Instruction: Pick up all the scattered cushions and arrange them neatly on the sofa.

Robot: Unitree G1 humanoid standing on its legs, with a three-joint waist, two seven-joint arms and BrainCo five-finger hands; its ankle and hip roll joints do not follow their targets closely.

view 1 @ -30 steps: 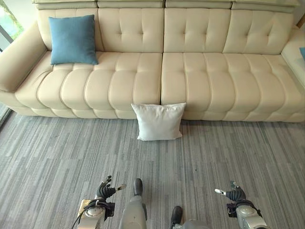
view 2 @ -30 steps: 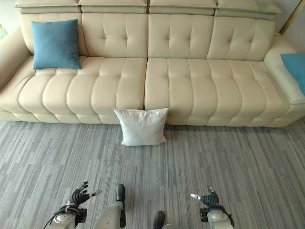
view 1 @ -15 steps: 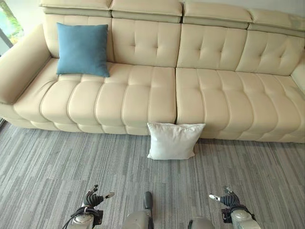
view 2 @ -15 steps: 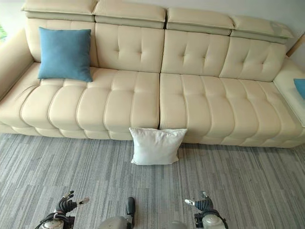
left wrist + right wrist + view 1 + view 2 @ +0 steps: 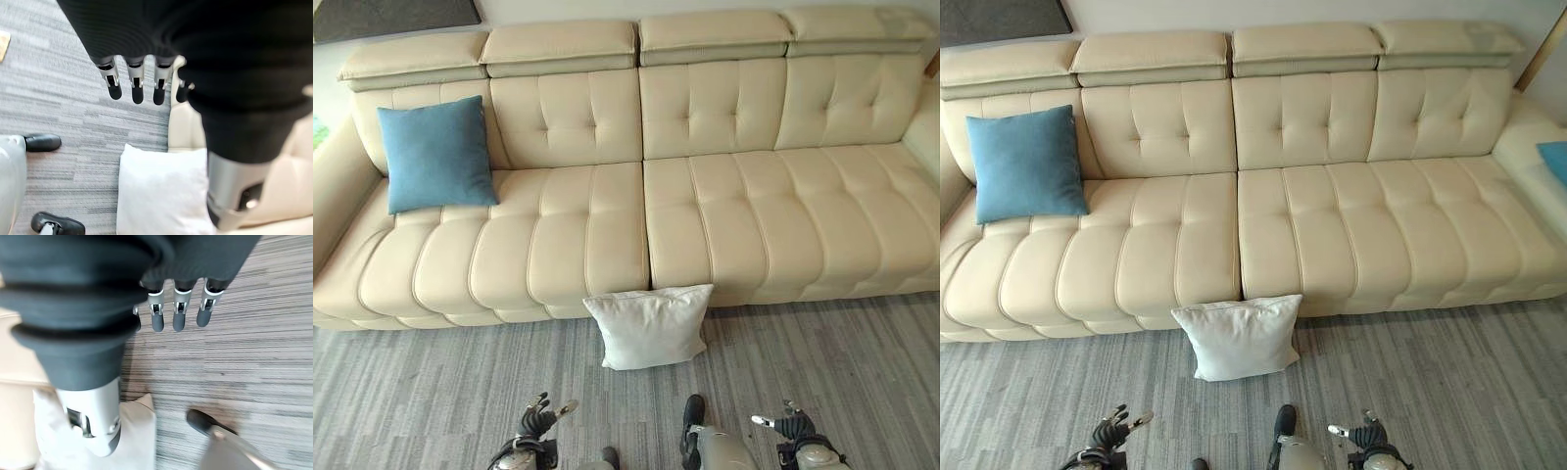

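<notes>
A second blue cushion (image 5: 1555, 157) is cut off by the right edge.

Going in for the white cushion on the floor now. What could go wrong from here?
1. The white cushion leans on the sofa front at the seat seam; a one-sided push may tip it flat on the carpet.
2. Both hands, left hand and right hand, hang low and apart, fingers relaxed; an uneven two-handed squeeze could let it slip.
3. Dropping it carelessly could crowd the blue cushion.

Left hand (image 5: 146, 58) wears a black ribbed cover, with silver fingers (image 5: 135, 85) tipped dark; right hand (image 5: 161, 269) is the same, with a silver thumb (image 5: 93, 423).
</notes>
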